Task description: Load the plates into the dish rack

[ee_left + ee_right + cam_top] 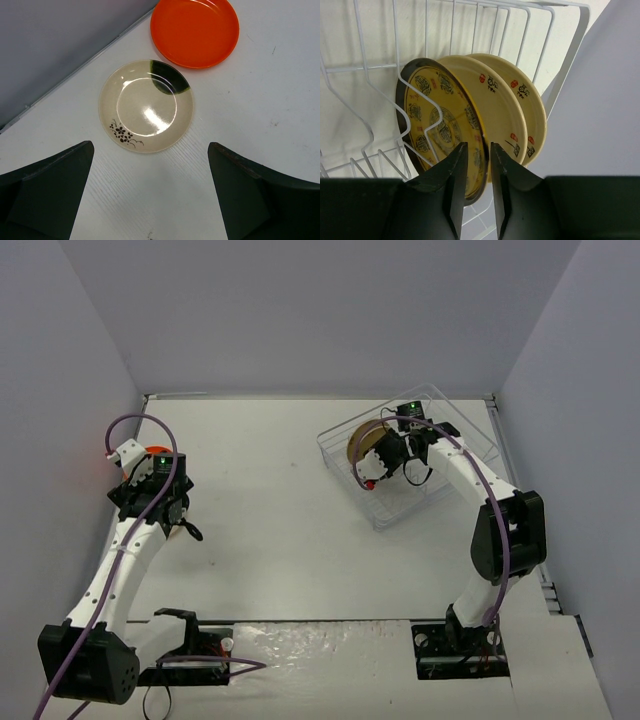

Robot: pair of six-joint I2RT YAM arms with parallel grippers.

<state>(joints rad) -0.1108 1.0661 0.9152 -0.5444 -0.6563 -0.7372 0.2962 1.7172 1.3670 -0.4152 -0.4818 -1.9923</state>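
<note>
The clear dish rack [470, 440] stands at the back right, with white wire dividers [452, 25]. A dark brown plate with a yellow centre [432, 125] stands on edge in it, beside two cream plates [495, 107]. My right gripper [479, 146] is over the rack [388, 455], its jaws closed narrowly on the brown plate's rim. My left gripper [150, 200] is open and empty above the table at the left [152, 488]. Just ahead of it a cream plate with a dark green patch and floral mark [146, 106] lies flat. A bright orange plate [195, 31] lies flat beyond it.
The grey left wall [60, 45] runs close beside the two flat plates. White enclosure walls stand at the back and right of the table [280, 500]. The orange plate is mostly hidden under my left arm in the top view.
</note>
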